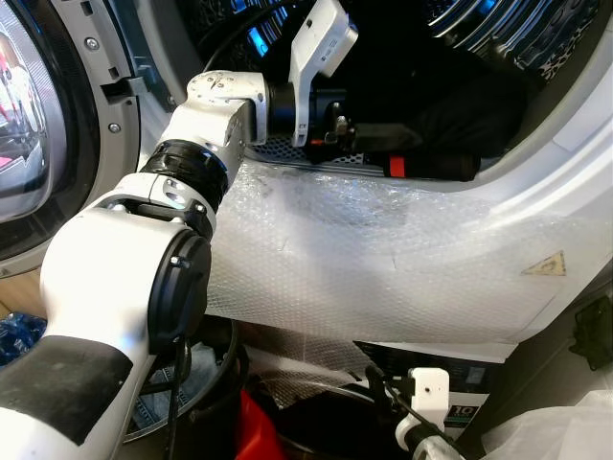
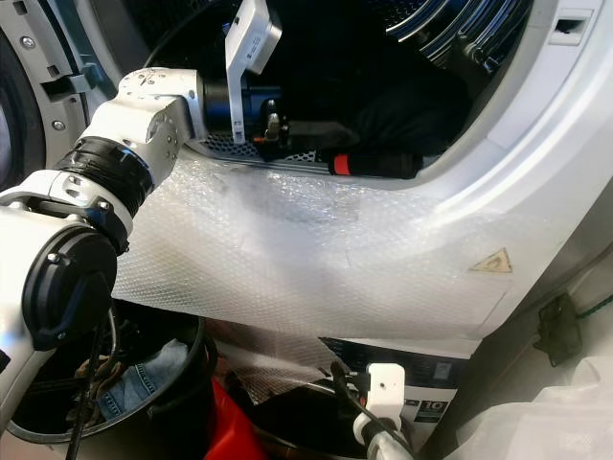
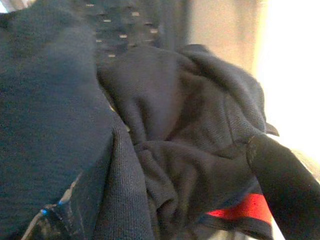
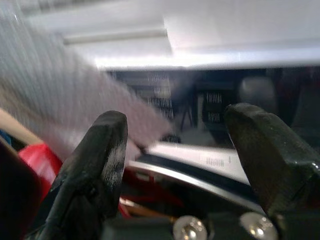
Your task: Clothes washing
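My left arm reaches into the washing machine's drum (image 1: 498, 38). A dark garment (image 1: 460, 105) lies inside the drum, near the opening. My left gripper (image 1: 436, 153) sits at the garment's lower edge, low in the opening, and the garment carries a red band. In the left wrist view the dark garment (image 3: 190, 130) bunches in the wide gap beside a black finger (image 3: 285, 190), so the gripper looks open. My right gripper (image 4: 175, 130) hangs low in front of the machine, open, with nothing between its fingers.
Bubble wrap (image 1: 383, 249) covers the machine's front below the opening. The round door (image 1: 29, 115) stands open at the left. A black bucket (image 2: 182, 335) holding blue denim (image 2: 144, 379) stands on the floor, with a red item (image 2: 230, 426) beside it and a white bag (image 1: 556, 431) at the lower right.
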`<state>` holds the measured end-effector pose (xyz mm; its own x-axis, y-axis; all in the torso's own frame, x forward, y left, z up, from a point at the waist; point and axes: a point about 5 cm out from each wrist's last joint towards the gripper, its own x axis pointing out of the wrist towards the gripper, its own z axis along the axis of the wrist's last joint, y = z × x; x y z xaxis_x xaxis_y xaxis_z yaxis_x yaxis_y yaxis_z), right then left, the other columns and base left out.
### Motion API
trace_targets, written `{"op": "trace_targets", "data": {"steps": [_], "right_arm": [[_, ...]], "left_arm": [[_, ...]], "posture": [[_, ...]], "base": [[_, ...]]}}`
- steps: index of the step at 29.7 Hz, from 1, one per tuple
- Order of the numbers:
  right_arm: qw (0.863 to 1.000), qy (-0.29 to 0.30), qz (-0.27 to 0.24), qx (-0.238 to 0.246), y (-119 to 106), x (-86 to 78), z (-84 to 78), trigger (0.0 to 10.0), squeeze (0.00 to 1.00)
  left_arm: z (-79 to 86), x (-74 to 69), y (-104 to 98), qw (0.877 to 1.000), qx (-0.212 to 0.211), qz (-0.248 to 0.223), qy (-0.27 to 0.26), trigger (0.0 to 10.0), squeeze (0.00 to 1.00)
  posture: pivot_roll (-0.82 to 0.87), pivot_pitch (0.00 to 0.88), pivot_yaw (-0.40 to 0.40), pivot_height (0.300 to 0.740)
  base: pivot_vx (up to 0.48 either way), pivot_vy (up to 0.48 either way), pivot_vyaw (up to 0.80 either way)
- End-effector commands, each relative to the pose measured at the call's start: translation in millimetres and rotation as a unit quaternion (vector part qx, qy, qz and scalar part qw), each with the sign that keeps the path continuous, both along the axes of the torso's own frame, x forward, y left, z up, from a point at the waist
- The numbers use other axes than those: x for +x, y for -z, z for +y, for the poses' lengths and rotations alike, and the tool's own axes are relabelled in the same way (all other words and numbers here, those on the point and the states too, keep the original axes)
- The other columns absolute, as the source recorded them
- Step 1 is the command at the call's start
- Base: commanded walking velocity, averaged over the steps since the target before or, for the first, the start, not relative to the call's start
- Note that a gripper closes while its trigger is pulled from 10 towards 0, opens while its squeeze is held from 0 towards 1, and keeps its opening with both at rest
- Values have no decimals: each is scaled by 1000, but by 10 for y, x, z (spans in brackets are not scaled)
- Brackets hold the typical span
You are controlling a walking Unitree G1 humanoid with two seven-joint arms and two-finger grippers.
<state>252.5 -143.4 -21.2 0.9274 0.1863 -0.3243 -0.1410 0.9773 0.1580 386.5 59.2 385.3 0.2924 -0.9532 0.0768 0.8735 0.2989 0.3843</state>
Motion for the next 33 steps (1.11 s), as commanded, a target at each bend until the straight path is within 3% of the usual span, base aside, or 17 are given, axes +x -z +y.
{"op": "trace_targets", "data": {"steps": [1,2,3,5,7,10,11,13,16,20,24,27,33], "right_arm": [[1000,5,26,1,83,-73,18,10000,0],[1000,5,26,1,83,-73,18,10000,0],[999,7,31,-3,92,-74,19,10000,0],[1000,7,30,-3,88,-68,23,10000,0],[1000,12,20,2,58,-42,23,10000,0],[1000,17,21,4,62,-46,17,10000,0],[1000,9,27,0,84,-68,43,10000,0],[1000,8,28,-1,89,-75,53,10000,0],[999,13,30,2,97,-85,74,10000,0],[999,15,33,2,98,-78,87,10000,0],[999,17,35,4,90,-55,118,10000,0],[999,11,35,5,82,-41,148,10000,0],[999,11,37,7,80,-30,176,10000,0]], "left_arm": [[17,-1,-108,999,-4,-21,-24,10000,0],[17,-1,-108,999,-4,-21,-24,10000,0],[34,-2,-80,1000,3,-9,-14,10000,1000],[44,-6,-48,1000,19,-5,-4,10000,1000],[92,-24,56,996,85,5,27,10000,1000],[124,-22,22,996,82,-5,19,10000,1000],[145,-9,-55,997,75,-29,-12,10000,1000],[152,-10,-94,996,74,-42,-23,10000,1000],[174,3,-277,986,82,-106,-99,10000,1000],[159,-11,-369,983,54,-130,-118,10000,1000],[76,-58,-309,988,33,-137,-64,10000,1000],[53,-57,-286,989,27,-132,-59,10000,1000],[135,-65,-387,987,-12,-137,-85,10000,1000]], "posture": [[-84,0,58,740],[-84,0,58,740],[-90,0,62,740],[-92,0,63,740],[-94,0,71,740],[-93,0,71,740],[-93,0,73,740],[-93,0,74,740],[-88,0,80,740],[-68,0,81,740],[-46,0,73,740],[-31,0,71,740],[-16,0,82,740]], "base": [[0,0,0],[0,0,0],[0,0,0],[0,0,0],[0,0,0],[0,0,0],[0,0,0],[0,0,0],[0,0,0],[0,0,0],[0,0,0],[0,0,0],[0,0,0]]}}
